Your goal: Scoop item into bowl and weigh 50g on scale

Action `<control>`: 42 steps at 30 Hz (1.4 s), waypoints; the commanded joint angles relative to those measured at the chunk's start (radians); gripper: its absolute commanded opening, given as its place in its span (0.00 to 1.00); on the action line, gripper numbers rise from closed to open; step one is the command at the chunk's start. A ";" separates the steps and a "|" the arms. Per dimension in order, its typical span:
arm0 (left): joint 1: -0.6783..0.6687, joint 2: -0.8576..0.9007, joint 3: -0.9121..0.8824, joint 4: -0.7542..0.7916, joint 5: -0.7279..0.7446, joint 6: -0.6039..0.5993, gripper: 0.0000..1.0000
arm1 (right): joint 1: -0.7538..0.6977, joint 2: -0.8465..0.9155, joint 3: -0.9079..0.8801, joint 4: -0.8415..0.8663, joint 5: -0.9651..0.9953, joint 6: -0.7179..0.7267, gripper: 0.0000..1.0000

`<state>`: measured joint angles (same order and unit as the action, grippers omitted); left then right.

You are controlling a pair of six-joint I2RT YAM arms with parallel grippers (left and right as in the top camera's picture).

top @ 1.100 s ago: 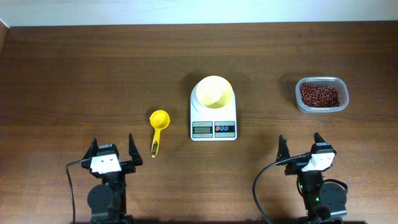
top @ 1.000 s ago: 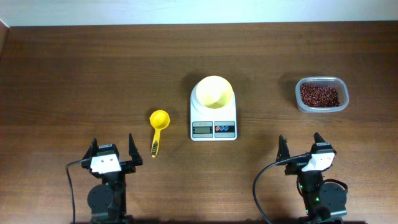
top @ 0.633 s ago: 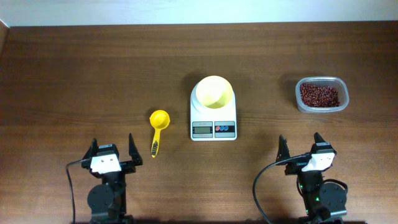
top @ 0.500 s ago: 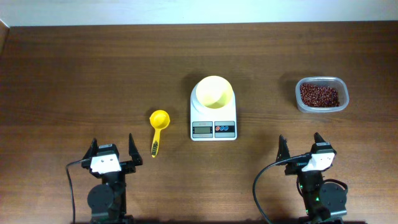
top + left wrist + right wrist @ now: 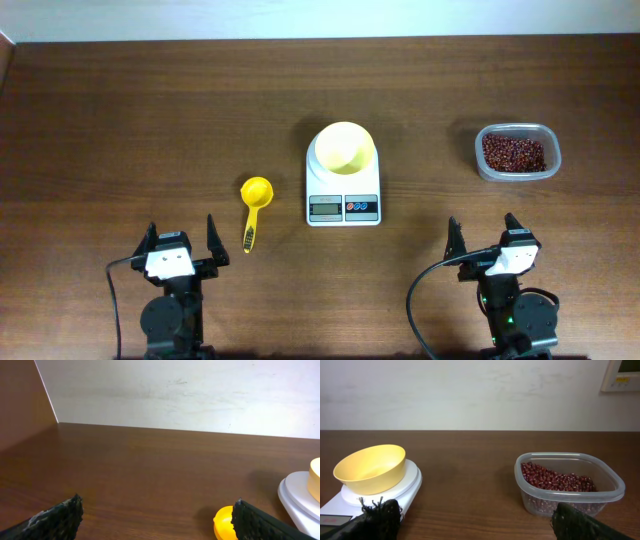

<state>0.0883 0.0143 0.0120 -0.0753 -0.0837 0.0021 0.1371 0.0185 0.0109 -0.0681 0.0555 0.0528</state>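
Note:
A pale-yellow bowl (image 5: pixel 346 147) (image 5: pixel 370 468) rests empty on the white scale (image 5: pixel 343 205) (image 5: pixel 410 485) at the table's centre. Dark reddish-brown beans (image 5: pixel 514 153) (image 5: pixel 557 481) fill a clear container (image 5: pixel 517 173) (image 5: pixel 570 502) at the right. To the scale's left lies a yellow scoop (image 5: pixel 254 207) (image 5: pixel 223 523), handle toward the front. My left gripper (image 5: pixel 181 240) (image 5: pixel 156 515) stands open near the front edge, left of the scoop's handle. Open too, my right gripper (image 5: pixel 482 234) (image 5: pixel 476 520) sits at the front right, well short of the container. Neither holds anything.
A pale wall (image 5: pixel 180 395) rises behind the table's far edge. A brown side panel (image 5: pixel 22 405) stands at the far left. Bare wood (image 5: pixel 150 120) lies between the arms and the objects.

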 commanded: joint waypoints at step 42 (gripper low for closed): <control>0.002 0.567 0.916 -0.633 0.480 0.108 0.99 | -0.008 -0.004 -0.005 -0.009 0.002 0.006 0.99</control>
<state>0.0856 0.4374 0.7719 -0.6331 0.4072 0.0940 0.1371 0.0189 0.0105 -0.0681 0.0559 0.0525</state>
